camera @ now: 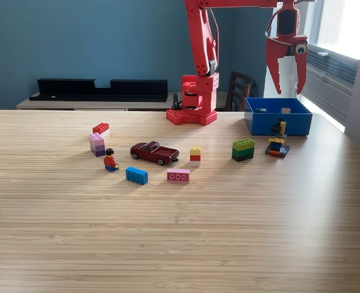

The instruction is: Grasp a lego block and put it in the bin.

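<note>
At the left of the frame's middle band, a small red brick and a pink-and-purple stack sit on the wooden table, with a red-shirted minifigure just below them. Moving right, a blue brick, a dark red toy pickup, a flat pink brick and a yellow-white-red stack lie loosely scattered, apart from one another, seemingly so that each can be gripped on its own. Further right stands a green-and-dark stack, then a small multicoloured build just in front of the bin.

The bin sits at the right of the frame's upper middle, near the arm's red base, probably so the arm reaches it easily; a couple of small pieces already lie inside. Directly above it, at upper right, hangs the gripper, its fingers spread moderately and holding nothing visible. That pose suits a release over the bin, so the next block on the table appears to await picking.
</note>
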